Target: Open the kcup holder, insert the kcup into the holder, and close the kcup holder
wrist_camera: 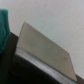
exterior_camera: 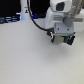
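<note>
In the exterior view my gripper [exterior_camera: 62, 39] hangs low over the white table at the back right. Its dark fingers [exterior_camera: 51, 36] stand apart, and the greenish pads on their insides show between them. The wrist view is filled close up by a grey flat panel [wrist_camera: 45, 47] over a black body [wrist_camera: 25, 70], which is part of my gripper itself. A teal-green patch [wrist_camera: 4, 24] sits at that picture's edge. The holder cannot be made out in the exterior view.
A white table surface [exterior_camera: 30, 60] spreads across the exterior view. Dark equipment [exterior_camera: 10, 21] lines the back at the exterior view's left. A black cable [exterior_camera: 34, 20] loops down from the arm.
</note>
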